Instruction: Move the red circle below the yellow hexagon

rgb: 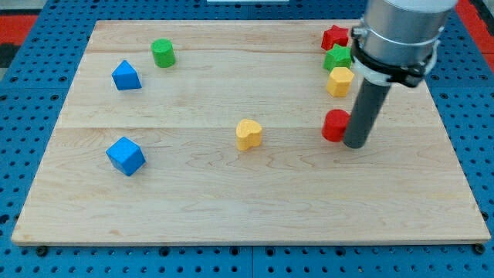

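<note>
The red circle (335,125) lies on the wooden board (231,208), right of centre. The yellow hexagon (340,81) sits above it toward the view's top, with a gap between them. My tip (354,144) rests on the board just right of the red circle, touching or nearly touching its right side. The rod rises from there and partly hides the blocks behind it.
A green block (336,57) and a red star (334,37) stand above the yellow hexagon. A yellow heart (248,134) is mid-board. A green cylinder (163,53), a blue block (126,76) and a blue cube (126,156) are at the left.
</note>
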You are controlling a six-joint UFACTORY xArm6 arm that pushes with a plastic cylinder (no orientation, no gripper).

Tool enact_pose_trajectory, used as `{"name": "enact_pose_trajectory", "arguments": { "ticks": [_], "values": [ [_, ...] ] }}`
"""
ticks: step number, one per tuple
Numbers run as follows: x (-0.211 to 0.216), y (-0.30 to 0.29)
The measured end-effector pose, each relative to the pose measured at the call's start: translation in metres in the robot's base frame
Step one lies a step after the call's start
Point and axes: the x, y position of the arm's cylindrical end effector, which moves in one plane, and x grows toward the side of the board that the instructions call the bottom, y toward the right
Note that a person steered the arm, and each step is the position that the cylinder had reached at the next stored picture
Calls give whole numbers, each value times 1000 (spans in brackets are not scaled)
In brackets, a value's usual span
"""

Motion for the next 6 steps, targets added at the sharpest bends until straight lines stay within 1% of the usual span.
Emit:
{"name": "enact_pose_trajectory", "arguments": {
  "ticks": [1, 2, 3, 4, 5, 6],
  "values": [
    [6, 1],
    [7, -39],
    [-8, -27],
    [-22, 2],
    [-44, 12],
    [-21, 51]
  ]
}}
